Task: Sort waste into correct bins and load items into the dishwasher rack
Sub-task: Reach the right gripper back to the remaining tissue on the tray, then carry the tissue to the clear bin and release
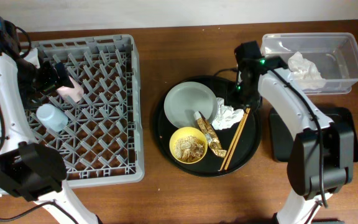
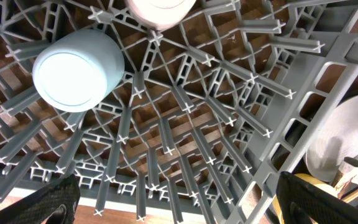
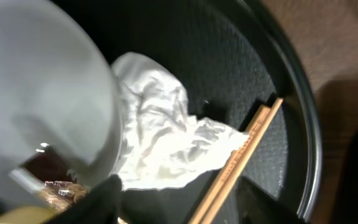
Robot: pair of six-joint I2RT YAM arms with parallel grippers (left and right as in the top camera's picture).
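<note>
- Between the fingers of your right gripper [image 3: 179,194], crumpled white tissue [image 3: 166,140] is lying on round black tray [image 3: 294,106]; grasp cannot be told.
- Your left gripper [image 2: 179,204] is hovering released over dishwasher rack [image 2: 191,134], light blue cup [image 2: 78,68] ahead-left.

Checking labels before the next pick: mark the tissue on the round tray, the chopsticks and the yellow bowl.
tissue on the round tray [image 1: 227,116], overhead view, middle of the crumple.
chopsticks [image 1: 235,139], overhead view, mid-length of the pair.
yellow bowl [image 1: 174,140], overhead view, left rim.
</note>
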